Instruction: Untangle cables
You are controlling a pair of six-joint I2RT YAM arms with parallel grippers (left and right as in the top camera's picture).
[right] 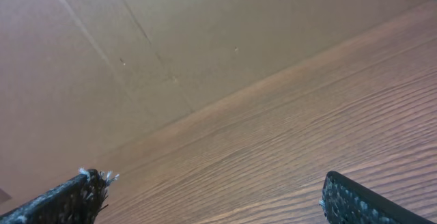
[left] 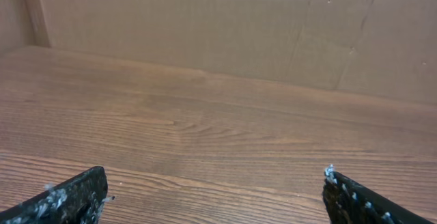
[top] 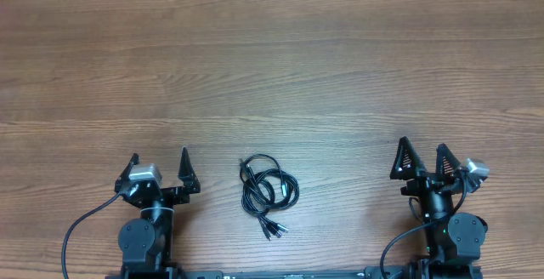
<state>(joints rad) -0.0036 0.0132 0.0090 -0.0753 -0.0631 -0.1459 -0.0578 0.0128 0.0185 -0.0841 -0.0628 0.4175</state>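
1. Wood-grain tabletop (top: 272, 58) fills the overhead view. Both wrist views show a brown cardboard wall (left: 205, 26) at its far edge.
2. Left jaws are spread wide and grip nothing. In the left wrist view the two black fingers (left: 75, 200) sit in opposite lower corners with bare wood between them.
3. The left arm (top: 140, 236) is folded back at the near edge, with its jaws pointing toward the far side.
4. The cables (top: 269, 190) are a loose tangle of thin black loops, with plug ends trailing toward the near edge. They lie on the tabletop between the two sets of jaws, apart from both and nearer the left jaws.
5. Right jaws are spread just as wide and are empty. The right wrist view shows the fingers (right: 369, 203) far apart over bare wood.
6. The right arm (top: 455, 236) is folded back at the near edge, with its jaws pointing toward the far side.
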